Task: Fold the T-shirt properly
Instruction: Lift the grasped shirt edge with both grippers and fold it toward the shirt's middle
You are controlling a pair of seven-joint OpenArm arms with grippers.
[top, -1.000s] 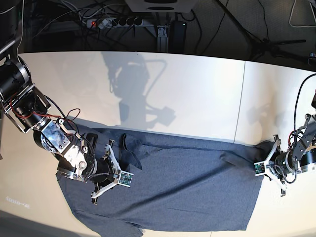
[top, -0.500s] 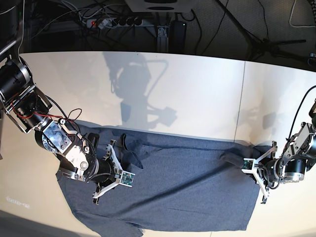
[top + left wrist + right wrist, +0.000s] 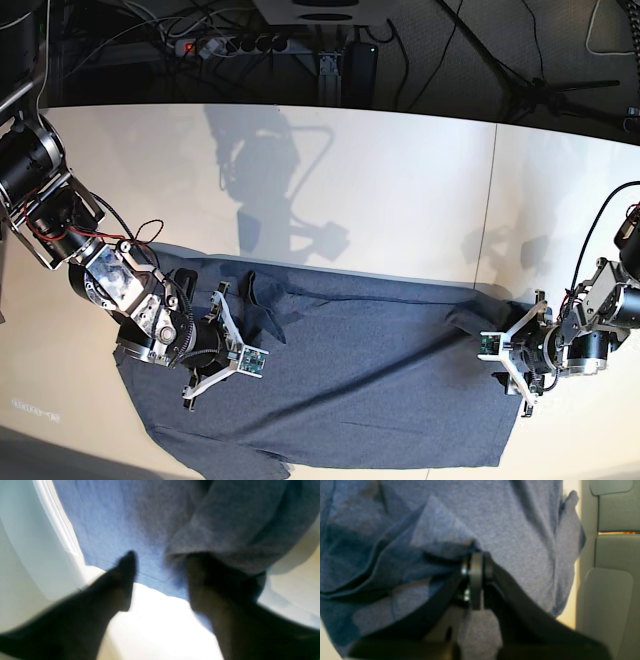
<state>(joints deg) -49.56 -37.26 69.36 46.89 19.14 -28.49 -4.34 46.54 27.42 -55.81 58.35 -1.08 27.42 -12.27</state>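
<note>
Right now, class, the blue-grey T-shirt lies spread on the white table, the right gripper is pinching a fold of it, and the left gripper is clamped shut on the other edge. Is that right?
Not quite. The left gripper is open, its jaws apart over the T-shirt edge, as the left wrist view shows. The rest holds: white table, right gripper shut on a fold.

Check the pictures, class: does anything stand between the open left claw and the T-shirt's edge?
Nothing visible does. The left claw is open right at the T-shirt hem, one finger over bare fabric, the other at a raised fold.

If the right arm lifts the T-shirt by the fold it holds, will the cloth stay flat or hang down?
Probably hang: the T-shirt already creases and bunches beside the right gripper. It looks thin, so likely light. On the smooth table, it may slide.
</note>
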